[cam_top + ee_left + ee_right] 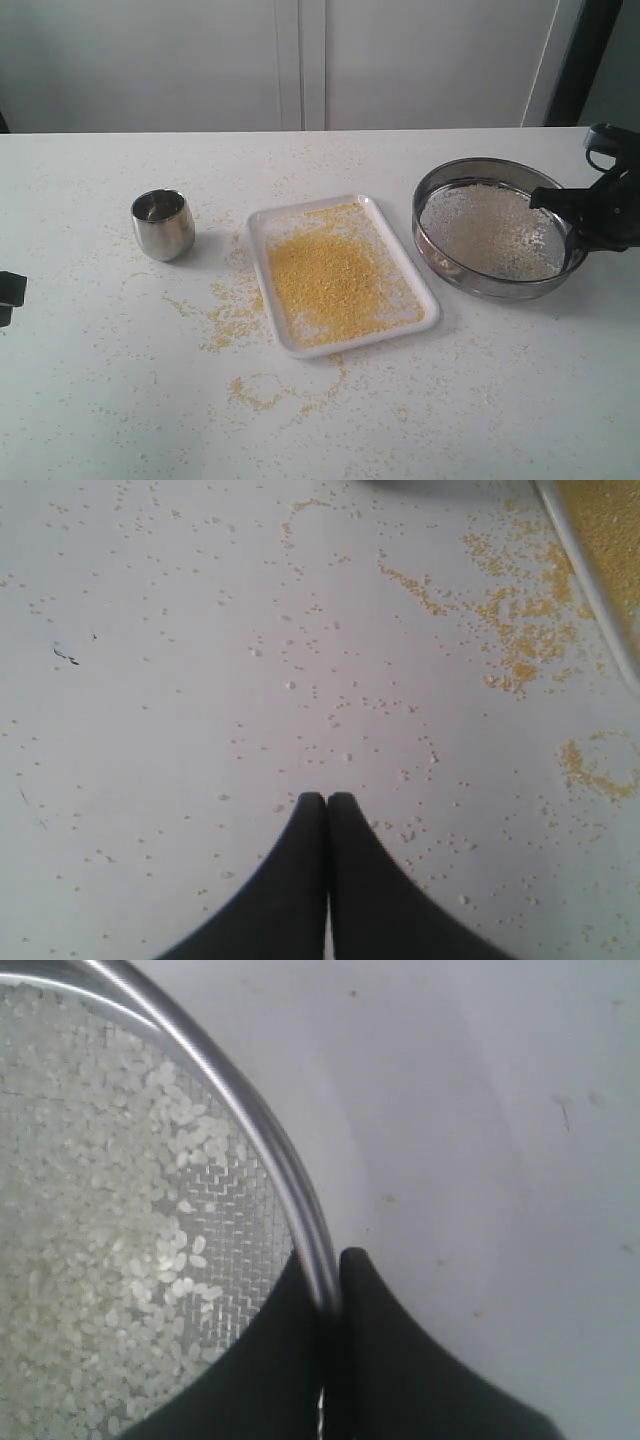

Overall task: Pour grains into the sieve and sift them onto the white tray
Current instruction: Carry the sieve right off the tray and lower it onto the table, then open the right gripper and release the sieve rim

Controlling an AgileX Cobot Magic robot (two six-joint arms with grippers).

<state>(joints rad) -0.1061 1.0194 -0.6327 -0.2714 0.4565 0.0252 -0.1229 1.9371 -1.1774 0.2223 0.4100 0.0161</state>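
The round steel sieve [492,230] rests on the table right of the white tray [262,226]; pale white grains [490,232] lie on its mesh. Fine yellow grains [335,275] cover the tray. My right gripper [568,222] is shut on the sieve's right rim [290,1180], one finger inside over the mesh, one outside. In the right wrist view white grains [90,1240] sit on the wire mesh. My left gripper [326,798] is shut with nothing in it, above the table left of the tray; only a sliver of it [8,292] shows at the exterior view's left edge.
A small steel cup [163,224] stands upright left of the tray. Spilled yellow meal [232,310] lies scattered on the white table around the tray, also seen as yellow meal [520,630] in the left wrist view. The tray's rim [590,580] shows there too.
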